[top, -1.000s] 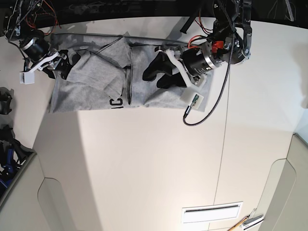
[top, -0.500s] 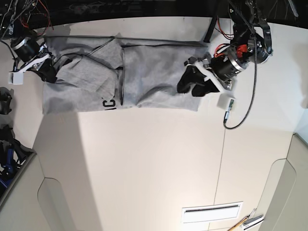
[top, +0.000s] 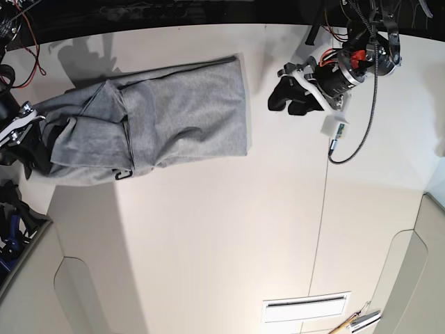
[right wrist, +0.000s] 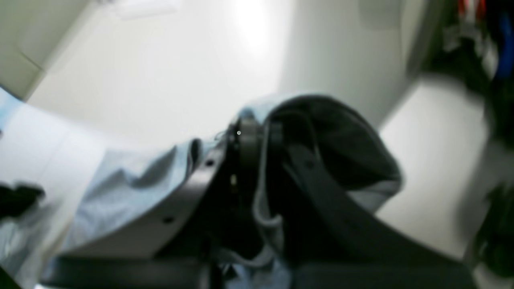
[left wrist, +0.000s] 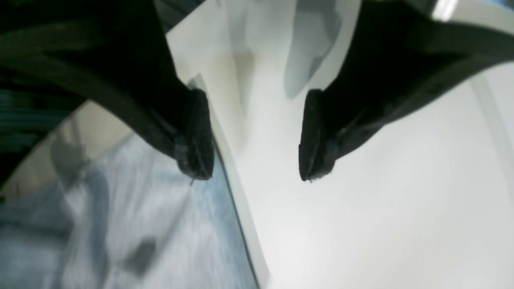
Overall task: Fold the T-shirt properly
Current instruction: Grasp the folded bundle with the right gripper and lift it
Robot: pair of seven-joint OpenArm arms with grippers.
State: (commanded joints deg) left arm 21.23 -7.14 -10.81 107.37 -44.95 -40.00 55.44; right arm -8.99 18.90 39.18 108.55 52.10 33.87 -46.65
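a two-armed robot with matte black curved fingers (left wrist: 196, 136) tipped in rough dark pads, white plastic brackets at each black cylindrical wrist, red and black wiring bundles, and a looping black cable (top: 361, 132) trailing from the left end effector (top: 286, 99).

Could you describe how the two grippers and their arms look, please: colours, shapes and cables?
Both grippers have curved black fingers on white brackets. The left gripper sits on a black cylindrical wrist with red and orange parts, a small white module and a looping black cable. The right gripper shows less; red wires run above it.
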